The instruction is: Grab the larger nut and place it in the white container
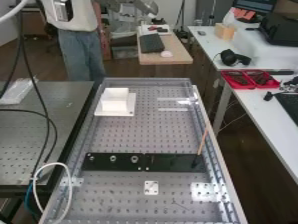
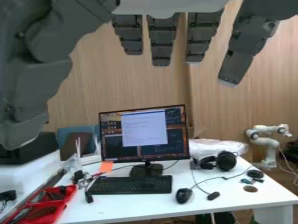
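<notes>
Larger nut point(image 1: 113, 158): on the flat black bar point(image 1: 174, 162), outside the white container point(image 1: 115, 104)
Its neighbours: smaller nut point(image 1: 91, 158) to the left, bearing point(image 1: 134, 158) to the right
Container: farther up the bench point(image 1: 133, 135), left side, on a white plate point(image 1: 130, 110)
Thin stick point(image 1: 202, 142): tilted, at the bar's right end
Robot hand point(image 2: 161, 42): wide, fingers straight, nothing held
White desk point(image 2: 206, 197): carries a monitor point(image 2: 144, 133), keyboard point(image 2: 131, 185) and mouse point(image 2: 183, 195)
</notes>
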Controlling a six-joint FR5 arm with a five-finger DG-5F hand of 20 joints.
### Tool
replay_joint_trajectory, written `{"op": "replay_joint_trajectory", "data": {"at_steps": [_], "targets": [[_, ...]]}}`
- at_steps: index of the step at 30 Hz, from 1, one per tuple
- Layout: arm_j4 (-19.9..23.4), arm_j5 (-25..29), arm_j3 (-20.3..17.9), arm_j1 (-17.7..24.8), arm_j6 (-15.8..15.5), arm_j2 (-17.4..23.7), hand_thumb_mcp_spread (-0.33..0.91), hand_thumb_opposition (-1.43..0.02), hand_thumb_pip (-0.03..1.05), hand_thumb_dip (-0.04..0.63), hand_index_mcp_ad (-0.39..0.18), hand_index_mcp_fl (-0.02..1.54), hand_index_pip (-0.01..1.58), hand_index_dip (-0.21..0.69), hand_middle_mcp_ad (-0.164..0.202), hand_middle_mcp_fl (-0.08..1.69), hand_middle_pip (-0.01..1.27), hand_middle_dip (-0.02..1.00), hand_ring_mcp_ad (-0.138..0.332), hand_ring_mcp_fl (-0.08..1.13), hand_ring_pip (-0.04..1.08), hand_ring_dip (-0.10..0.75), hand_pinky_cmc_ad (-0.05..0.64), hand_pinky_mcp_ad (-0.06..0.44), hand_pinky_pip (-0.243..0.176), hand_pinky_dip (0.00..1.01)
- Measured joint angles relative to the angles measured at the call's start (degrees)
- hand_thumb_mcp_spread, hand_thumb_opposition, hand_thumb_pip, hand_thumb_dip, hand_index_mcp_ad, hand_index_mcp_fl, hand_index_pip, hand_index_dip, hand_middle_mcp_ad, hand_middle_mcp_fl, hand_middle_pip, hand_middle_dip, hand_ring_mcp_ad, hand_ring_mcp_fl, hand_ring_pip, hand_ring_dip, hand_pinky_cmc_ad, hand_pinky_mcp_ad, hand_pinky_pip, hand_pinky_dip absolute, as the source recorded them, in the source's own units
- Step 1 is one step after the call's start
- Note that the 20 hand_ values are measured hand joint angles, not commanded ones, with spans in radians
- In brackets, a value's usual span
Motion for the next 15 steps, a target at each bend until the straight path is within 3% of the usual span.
{"op": "replay_joint_trajectory", "data": {"at_steps": [11,15], "targets": [[-0.45,1.26,-0.93,-0.11,-0.67,0.14,0.21,-0.71,0.48,0.061,-0.024,0.02,0.09,-0.003,0.072,0.01,0.12,0.22,0.169,0.00,0.08,0.141,0.396,0.330,-0.103,0.62],[1.15,1.74,-3.53,-0.38,0.02,0.45,0.21,-0.71,0.48,0.063,-0.023,0.02,0.08,-0.012,0.066,0.01,0.12,0.22,0.169,0.00,0.08,0.138,0.398,0.330,-0.106,0.63]]}}
